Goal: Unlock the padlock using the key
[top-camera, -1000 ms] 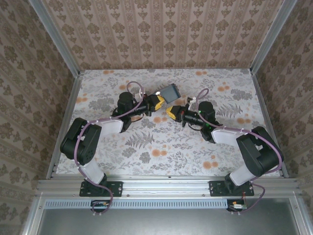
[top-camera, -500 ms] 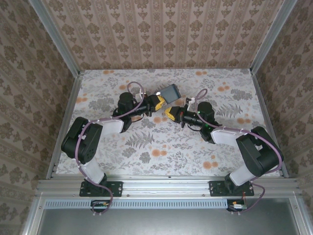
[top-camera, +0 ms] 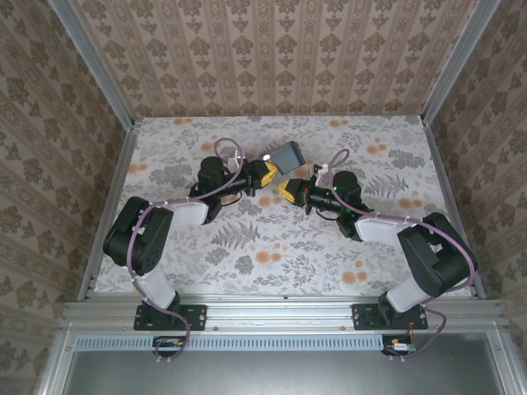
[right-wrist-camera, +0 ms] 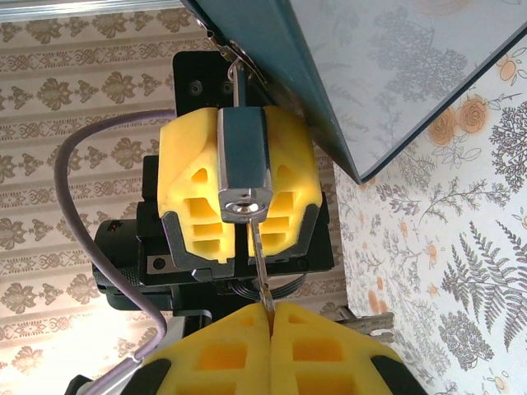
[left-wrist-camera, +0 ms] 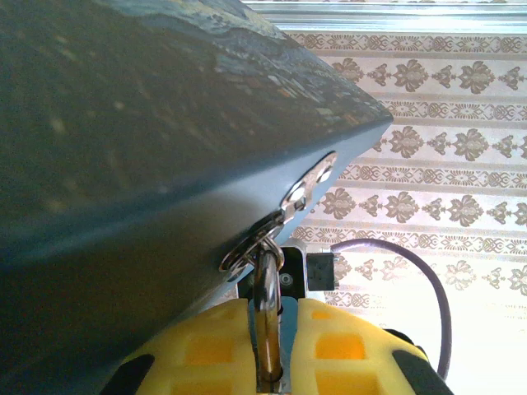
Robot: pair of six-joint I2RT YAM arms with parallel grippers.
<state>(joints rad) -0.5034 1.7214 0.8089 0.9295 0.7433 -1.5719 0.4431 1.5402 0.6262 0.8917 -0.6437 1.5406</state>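
Mid-table, beside blue tin (top-camera: 286, 154): padlock (right-wrist-camera: 244, 164) clamped in left gripper (top-camera: 264, 173), shackle closed through tin hasp; key (right-wrist-camera: 259, 263) pinched in right gripper (right-wrist-camera: 270, 317), tip at keyhole. Seemingly done: both grasps, alignment; outstanding: full insertion, turn, shackle release.

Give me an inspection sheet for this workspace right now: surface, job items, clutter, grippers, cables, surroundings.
Surface: floral-patterned tabletop, nothing spilled.
Job's things: small metal padlock with a thin shackle, hooked through the silver hasp of the tilted dark blue rectangular tin; thin grey metal key, tip at the padlock's keyhole, depth unclear.
Clutter: unclear; small grey shape at the cloth's edge, too unclear to name or to call a loose item.
Grippers: left gripper, jaws shut on the padlock; right gripper, jaws shut on the key.
Cables: purple cables looped at both wrists, away from the jaws.
Surroundings: patterned wallpaper walls, aluminium frame.
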